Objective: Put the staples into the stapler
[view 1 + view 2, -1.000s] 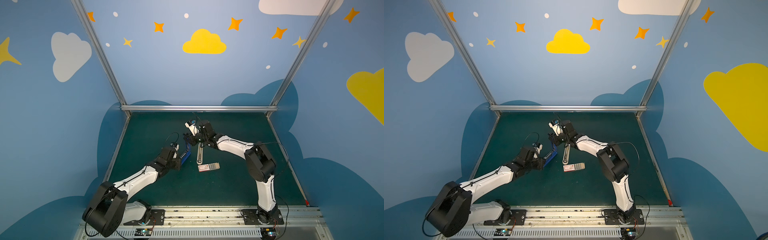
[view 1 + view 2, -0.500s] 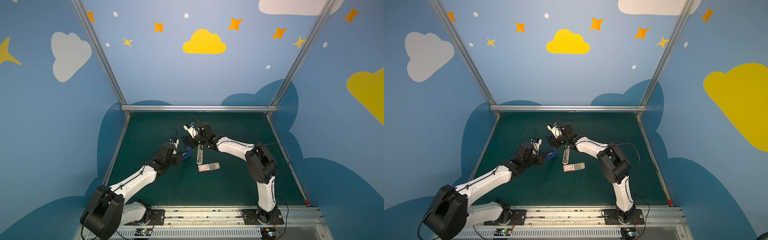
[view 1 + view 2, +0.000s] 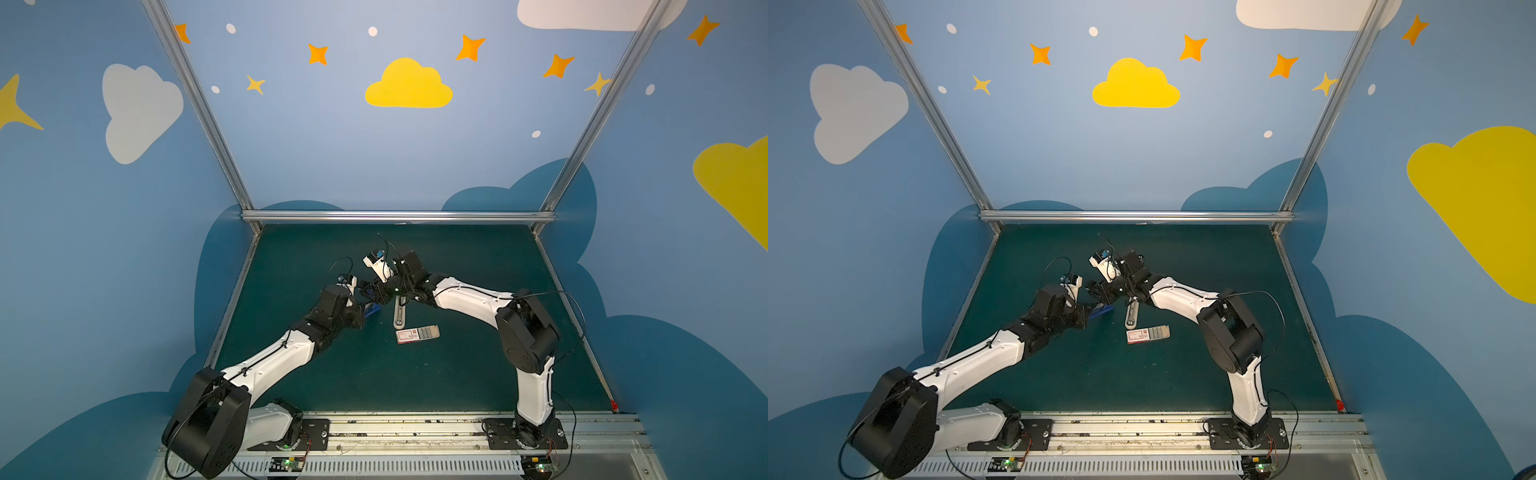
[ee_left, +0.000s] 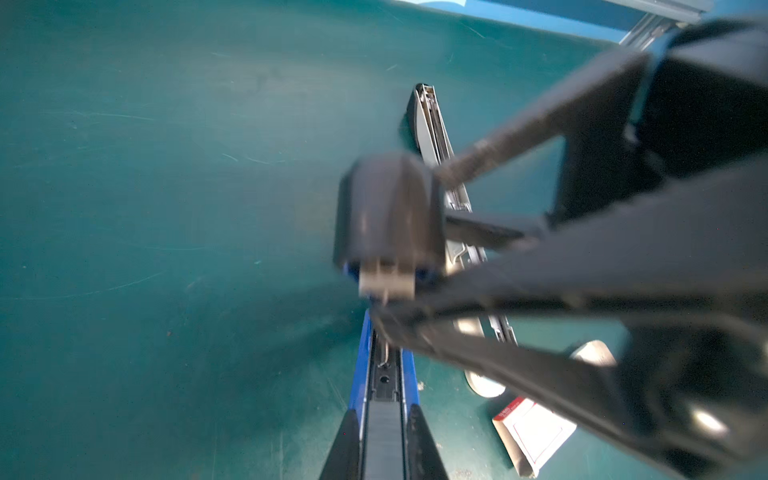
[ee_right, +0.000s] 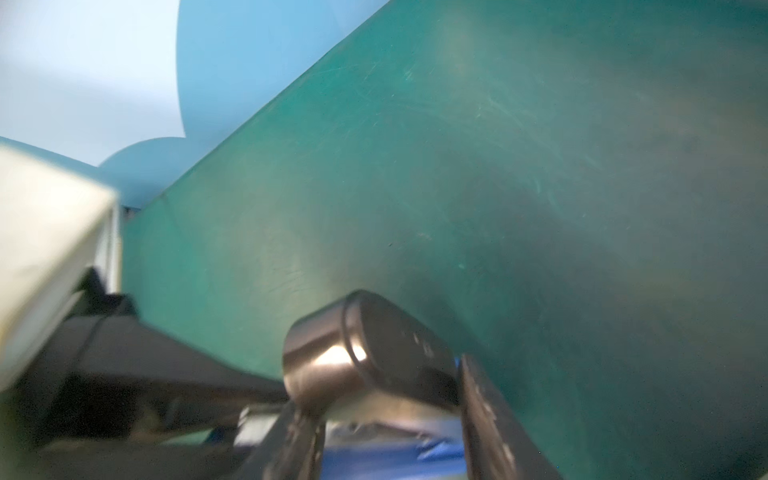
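Pinching the blue stapler (image 3: 372, 310) tight in the left gripper (image 4: 384, 415), straddling its black cap (image 4: 388, 212) with the right gripper's (image 3: 376, 292) parted jaws. Mid-tabletop (image 3: 457, 374), keeping staples (image 3: 427, 332) rowed in the box's (image 3: 407, 336) slid-out tray (image 3: 437, 331), unmoved since a second ago.

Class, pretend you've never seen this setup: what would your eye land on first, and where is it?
The left gripper and right gripper meet in the middle at a blue stapler, which the left one grips. Just in front lies the white-and-red staple box, its tray slid partly out. A big yellow cloud brightens the back wall.
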Controlling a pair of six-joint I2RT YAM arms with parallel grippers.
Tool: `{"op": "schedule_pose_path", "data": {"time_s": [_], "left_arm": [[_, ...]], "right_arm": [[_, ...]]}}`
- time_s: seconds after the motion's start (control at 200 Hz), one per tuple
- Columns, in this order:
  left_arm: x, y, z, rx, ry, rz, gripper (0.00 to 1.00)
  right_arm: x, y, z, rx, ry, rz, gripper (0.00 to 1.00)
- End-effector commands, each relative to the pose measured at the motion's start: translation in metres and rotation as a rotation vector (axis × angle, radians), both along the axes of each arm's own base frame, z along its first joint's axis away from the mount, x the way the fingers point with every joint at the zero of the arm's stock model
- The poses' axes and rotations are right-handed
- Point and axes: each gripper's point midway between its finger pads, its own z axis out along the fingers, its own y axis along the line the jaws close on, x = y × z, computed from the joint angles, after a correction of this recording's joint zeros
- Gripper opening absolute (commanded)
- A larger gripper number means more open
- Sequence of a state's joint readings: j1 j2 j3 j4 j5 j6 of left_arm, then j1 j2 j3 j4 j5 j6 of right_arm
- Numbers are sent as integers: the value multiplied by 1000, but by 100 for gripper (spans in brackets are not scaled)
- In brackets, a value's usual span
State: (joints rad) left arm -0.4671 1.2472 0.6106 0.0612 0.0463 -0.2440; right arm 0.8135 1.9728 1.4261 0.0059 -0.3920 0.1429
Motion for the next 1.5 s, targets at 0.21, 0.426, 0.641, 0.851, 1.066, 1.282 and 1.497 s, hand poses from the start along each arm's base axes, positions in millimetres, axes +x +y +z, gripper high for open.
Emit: {"op": "schedule_pose_path", "data": {"time_s": [0.21, 0.426, 0.641, 0.851, 1.066, 1.282, 1.497], "left_arm": [[23, 22, 9, 34, -87, 136, 4], [33, 29, -7, 115, -76, 184, 4], [44, 24, -37, 189, -28, 202, 4], [44, 20, -64, 245, 28, 215, 6], [30, 18, -82, 258, 59, 224, 16], [17, 19, -90, 261, 96, 234, 35], [3, 17, -79, 257, 128, 210, 48]], "right_arm": [[-31, -13, 30, 74, 134, 25, 52], [-18, -45, 21, 56, 163, -70, 51], [-6, -89, 2, 22, 204, -187, 51], [-5, -118, -8, -7, 225, -259, 50], [-6, -125, -20, -25, 255, -274, 50], [-3, -125, -21, -28, 262, -276, 50], [-2, -128, -21, -28, 264, -284, 50]]}}
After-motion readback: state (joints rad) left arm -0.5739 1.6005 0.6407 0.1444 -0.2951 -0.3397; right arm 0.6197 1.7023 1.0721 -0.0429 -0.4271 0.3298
